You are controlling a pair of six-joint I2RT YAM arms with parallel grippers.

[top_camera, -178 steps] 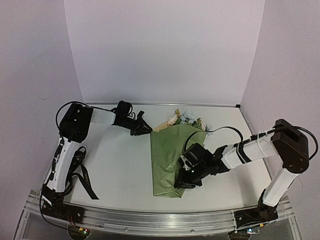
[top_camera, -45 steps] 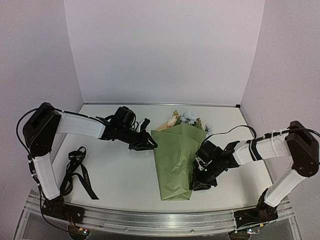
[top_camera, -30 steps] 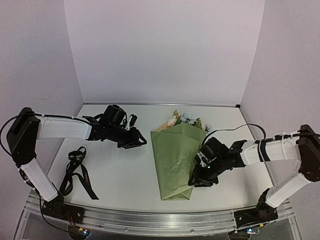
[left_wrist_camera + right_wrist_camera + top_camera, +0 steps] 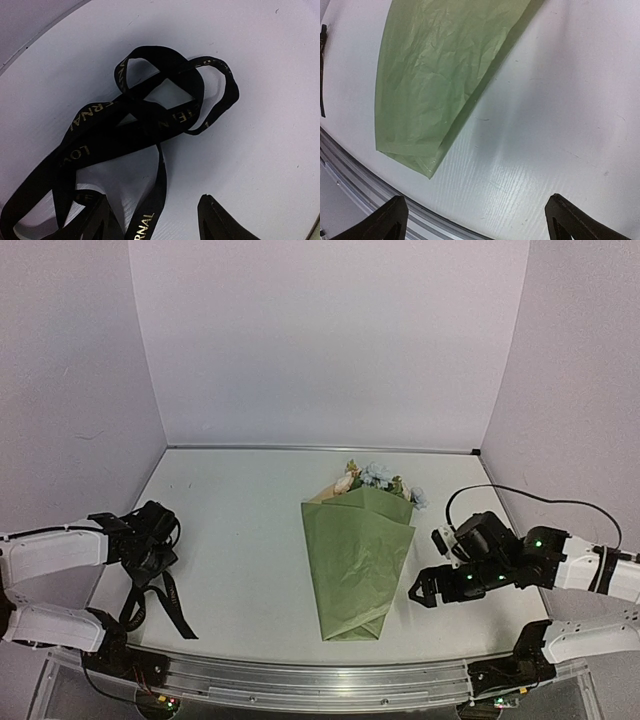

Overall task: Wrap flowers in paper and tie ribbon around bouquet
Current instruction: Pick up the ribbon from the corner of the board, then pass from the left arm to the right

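Since the paper (image 4: 355,555) already sits as a cone around the flowers (image 4: 375,478), I judge the step in hand to be fetching the ribbon (image 4: 158,595).

Top view: the bouquet lies at frame centre on the table (image 4: 250,520). Its long axis runs top to bottom, blossoms at the upper wide end, narrow end toward the lower edge. The ribbon is a loose black tangle at lower left, well apart from the bouquet, trailing down and right toward the rail (image 4: 300,675). The left gripper (image 4: 150,548) hangs right over the ribbon's upper end. The right gripper (image 4: 425,590) sits just right of the cone's lower half, not touching it. So the left arm is far nearer the ribbon and the right arm nearer the bouquet.

Left wrist view: the ribbon (image 4: 150,112) fills the middle and left of frame, loops piled over each other, lettering showing. One strand runs down to the bottom edge between the two fingers (image 4: 95,222). The left gripper (image 4: 154,200) is parted and clamps nothing. That strand runs roughly up-down in frame with a finger on either side, so closing should catch it across its width.

Right wrist view: the paper (image 4: 435,75) takes the upper left, its narrow end pointing to lower left near the rail. The right gripper (image 4: 477,197) is spread wide and empty, bare table between its fingers. The cone lies up and left of it, apart.
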